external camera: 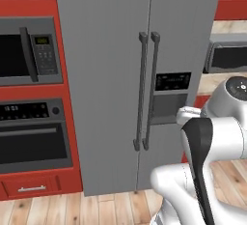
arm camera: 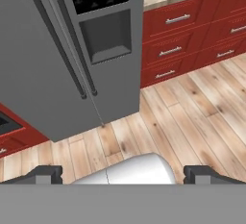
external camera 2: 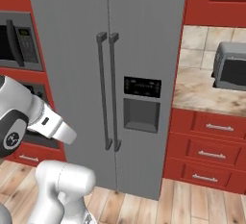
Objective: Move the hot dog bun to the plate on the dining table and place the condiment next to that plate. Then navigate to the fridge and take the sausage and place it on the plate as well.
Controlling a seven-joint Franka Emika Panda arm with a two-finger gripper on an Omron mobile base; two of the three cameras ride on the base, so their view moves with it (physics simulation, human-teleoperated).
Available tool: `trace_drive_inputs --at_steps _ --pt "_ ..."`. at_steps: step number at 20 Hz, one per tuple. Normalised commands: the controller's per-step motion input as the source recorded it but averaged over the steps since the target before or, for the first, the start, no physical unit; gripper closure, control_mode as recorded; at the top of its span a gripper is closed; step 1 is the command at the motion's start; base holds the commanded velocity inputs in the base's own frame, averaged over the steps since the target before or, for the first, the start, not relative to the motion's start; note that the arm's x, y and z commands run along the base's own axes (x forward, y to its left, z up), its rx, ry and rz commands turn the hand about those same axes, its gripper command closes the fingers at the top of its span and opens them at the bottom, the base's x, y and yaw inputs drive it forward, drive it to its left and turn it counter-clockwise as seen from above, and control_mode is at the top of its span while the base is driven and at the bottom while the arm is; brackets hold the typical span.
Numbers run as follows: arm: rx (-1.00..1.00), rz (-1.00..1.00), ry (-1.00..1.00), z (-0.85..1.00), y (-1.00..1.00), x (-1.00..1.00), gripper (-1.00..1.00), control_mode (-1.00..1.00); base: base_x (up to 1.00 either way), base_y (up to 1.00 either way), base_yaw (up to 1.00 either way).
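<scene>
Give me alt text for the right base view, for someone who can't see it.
A tall grey fridge with both doors shut and paired vertical handles stands ahead, a dispenser panel on its right door. Red drawers and a toaster oven sit to the right; the robot's white arm rises at lower left.

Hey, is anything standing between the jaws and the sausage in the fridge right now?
Yes. Both doors of the fridge are shut, handles meeting at the centre seam, so the sausage isn't visible. The open gripper hangs empty, short of the doors.
</scene>
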Motion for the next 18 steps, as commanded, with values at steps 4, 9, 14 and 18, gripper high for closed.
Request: trace_drive_inputs --at_steps 4,9,14,18 --pt "0.00 0.00 0.00 0.00 0.00 0.00 -1.00 1.00 -0.45 0.02 0.00" --pt "0.00 0.00 0.00 0.00 0.00 0.00 -1.00 1.00 -0.18 0.01 0.00" --pt "0.05 0.02 0.00 -0.02 -0.17 0.61 -1.00 -1.00 0.02 0.00 0.00" --pt "0.11 0.09 0.07 -0.05 -0.33 1.00 -1.00 -1.00 0.00 0.00 0.00"
